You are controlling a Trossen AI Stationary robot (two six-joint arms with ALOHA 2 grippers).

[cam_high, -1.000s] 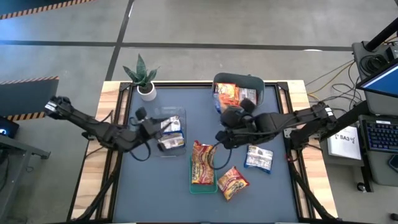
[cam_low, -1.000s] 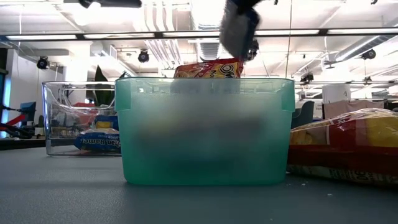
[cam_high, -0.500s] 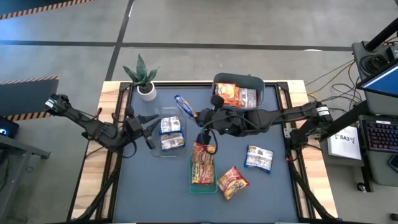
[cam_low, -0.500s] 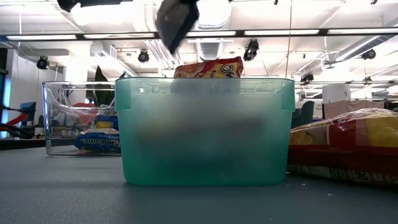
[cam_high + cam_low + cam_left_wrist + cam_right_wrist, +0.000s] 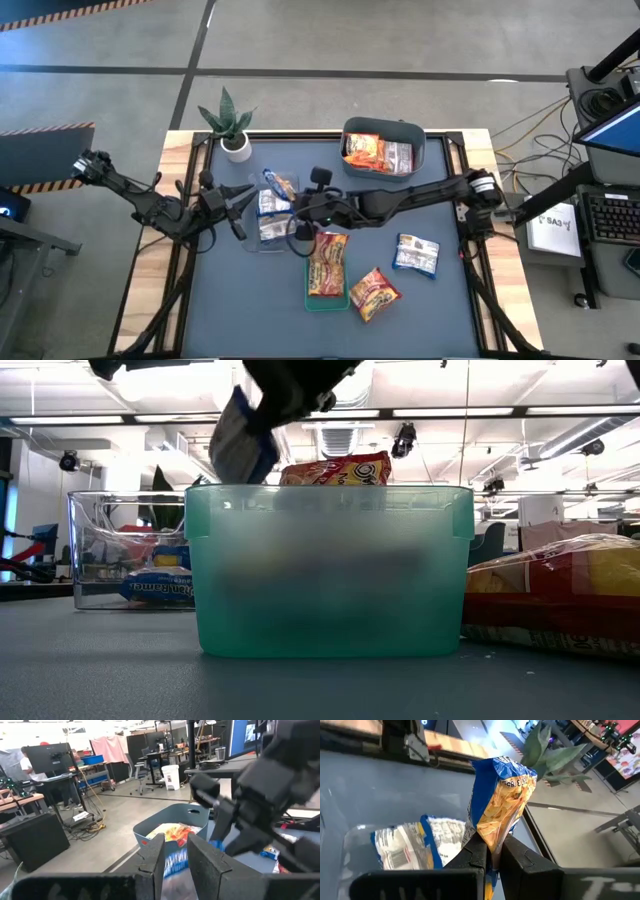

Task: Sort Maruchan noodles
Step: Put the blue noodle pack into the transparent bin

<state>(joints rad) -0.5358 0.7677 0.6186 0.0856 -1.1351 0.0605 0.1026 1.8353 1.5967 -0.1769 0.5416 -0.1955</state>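
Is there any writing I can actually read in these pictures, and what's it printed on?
"Ramen": on a blue packet lying in the clear bin, low view.
Digits on the blue-and-yellow packet pinched by the right gripper: not legible.
Print on the other packets: too small to read.

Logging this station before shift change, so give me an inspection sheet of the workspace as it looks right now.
Surface: dark table top on a wooden frame.
Job's things: blue and yellow packet held above the clear bin, which holds similar packets; orange packets in the green tray and the grey-blue bin; one orange packet and one silver packet loose on the table.
Clutter: potted plant at the far left corner.
Grippers: right tool shut on the packet; left tool beside the clear bin, holding nothing visible.
Cables: loose cables on the floor.
Surroundings: desks, monitors, chairs.
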